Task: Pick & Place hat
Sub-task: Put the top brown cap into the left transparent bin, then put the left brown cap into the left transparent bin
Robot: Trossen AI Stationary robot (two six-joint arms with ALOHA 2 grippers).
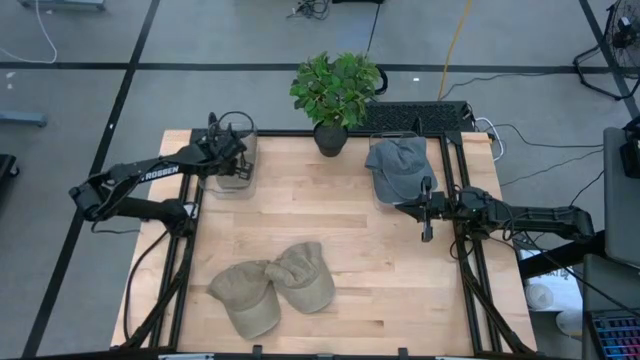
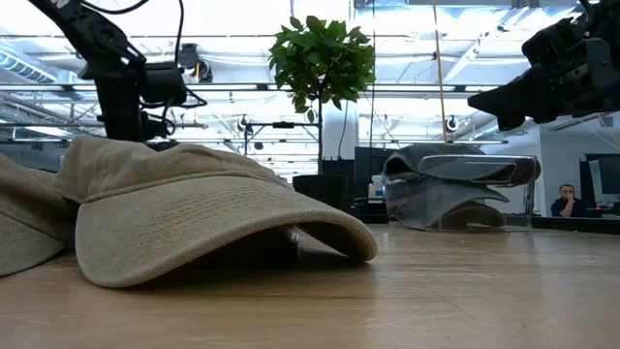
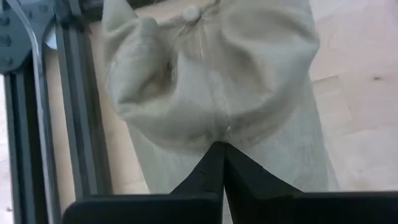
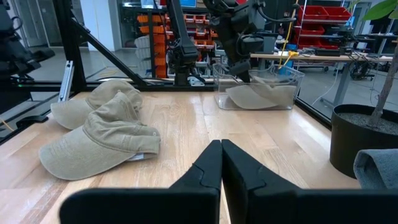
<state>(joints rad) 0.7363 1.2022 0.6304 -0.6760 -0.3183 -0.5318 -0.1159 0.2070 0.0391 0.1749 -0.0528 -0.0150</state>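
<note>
Two tan hats lie side by side on the near middle of the table [image 1: 270, 285], [image 4: 99, 134], and the nearest one fills the low view [image 2: 194, 213]. A third tan hat [image 3: 211, 81], [image 4: 258, 93] lies in a clear bin [image 1: 228, 160] at the far left. My left gripper [image 3: 221, 149], [image 4: 244, 71] hangs shut just above that hat. A grey hat [image 1: 398, 165], [image 2: 446, 184] rests in a clear bin at the far right. My right gripper [image 4: 221, 146], [image 1: 427, 225] is shut and hovers above the table, near the grey hat. My left gripper's shut fingertips [image 3: 214, 155] point down from above at the crown of the tan hat [image 3: 217, 124] in the bin. No cloth shows between them. Whether they touch the crown, I cannot tell.
A potted plant [image 1: 332, 100] stands at the far middle edge between the two bins. Black frame rails [image 1: 455, 200] run along the table's left and right sides. Bare wood [image 1: 320, 200] lies in the table's middle. A person sits far behind the table [image 2: 565, 202].
</note>
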